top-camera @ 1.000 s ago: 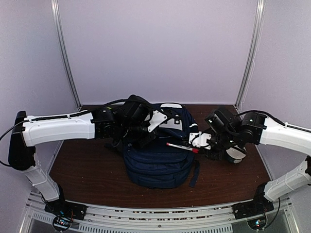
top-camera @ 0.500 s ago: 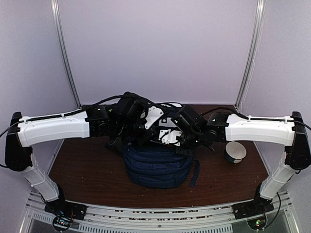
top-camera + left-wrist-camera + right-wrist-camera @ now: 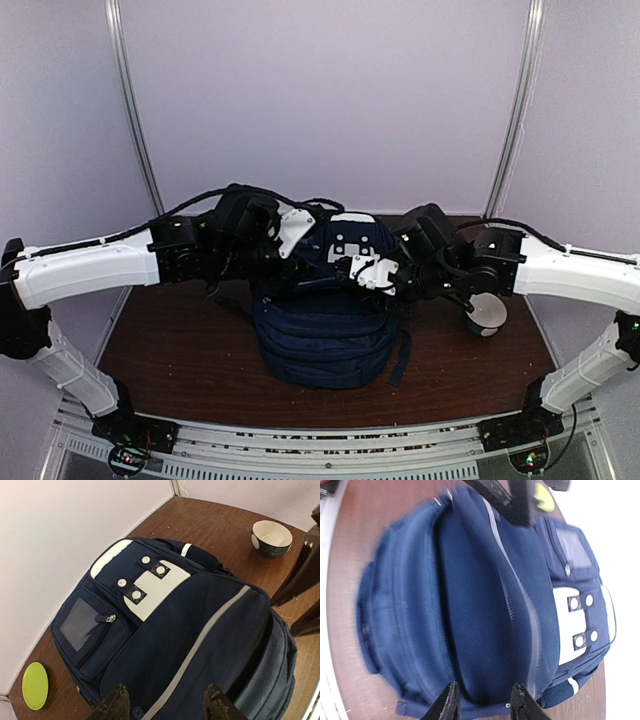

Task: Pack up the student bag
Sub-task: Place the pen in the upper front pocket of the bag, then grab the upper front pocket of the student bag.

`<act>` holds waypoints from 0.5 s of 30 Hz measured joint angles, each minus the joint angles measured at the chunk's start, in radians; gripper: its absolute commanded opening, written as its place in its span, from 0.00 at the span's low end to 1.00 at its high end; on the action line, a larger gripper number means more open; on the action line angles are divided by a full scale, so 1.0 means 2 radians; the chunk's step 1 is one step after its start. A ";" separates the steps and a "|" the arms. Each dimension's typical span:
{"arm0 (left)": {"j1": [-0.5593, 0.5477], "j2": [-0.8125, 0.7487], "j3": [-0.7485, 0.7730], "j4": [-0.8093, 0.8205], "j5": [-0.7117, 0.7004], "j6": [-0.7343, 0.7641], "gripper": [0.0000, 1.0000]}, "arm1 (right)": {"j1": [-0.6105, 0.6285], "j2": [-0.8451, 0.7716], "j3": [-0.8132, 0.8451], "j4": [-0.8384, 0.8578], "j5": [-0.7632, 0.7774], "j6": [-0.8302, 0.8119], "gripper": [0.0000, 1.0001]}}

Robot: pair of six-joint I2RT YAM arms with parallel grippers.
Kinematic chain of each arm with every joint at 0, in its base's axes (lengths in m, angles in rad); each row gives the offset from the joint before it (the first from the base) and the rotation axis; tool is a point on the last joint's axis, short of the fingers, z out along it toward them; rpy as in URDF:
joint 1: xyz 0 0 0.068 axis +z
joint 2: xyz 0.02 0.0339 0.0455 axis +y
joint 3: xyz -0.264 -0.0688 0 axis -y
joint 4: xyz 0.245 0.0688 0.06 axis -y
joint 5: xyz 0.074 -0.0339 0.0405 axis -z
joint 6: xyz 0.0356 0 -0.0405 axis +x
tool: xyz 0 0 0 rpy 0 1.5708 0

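The student bag (image 3: 325, 335) lies at the middle of the table (image 3: 170, 340), front panel up, under my left claw (image 3: 166, 704) and right claw (image 3: 485, 701), both released and empty. Risks, in my judgement: the arms crowd over the bag and may collide, a tug on limp cloth may drag it, and my right arm may knock the nearby bowl (image 3: 271, 536). Surface: dark smooth wood, a green disc (image 3: 35, 685) near the bag, plain pale walls around.

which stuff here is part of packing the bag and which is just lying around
For the job:
- student bag

Lying about, as far as these views show:
- bowl, right of the bag
- lime-green disc, perhaps a plate, left of it
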 measured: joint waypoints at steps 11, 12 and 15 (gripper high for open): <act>0.022 -0.215 -0.211 0.003 0.010 -0.038 0.67 | 0.000 -0.071 -0.053 -0.044 -0.103 -0.022 0.38; 0.034 -0.229 -0.232 0.003 0.019 -0.039 0.67 | 0.000 -0.072 -0.055 -0.046 -0.105 -0.022 0.38; 0.063 -0.241 -0.263 0.002 0.053 -0.039 0.62 | 0.000 -0.072 -0.056 -0.047 -0.112 -0.022 0.38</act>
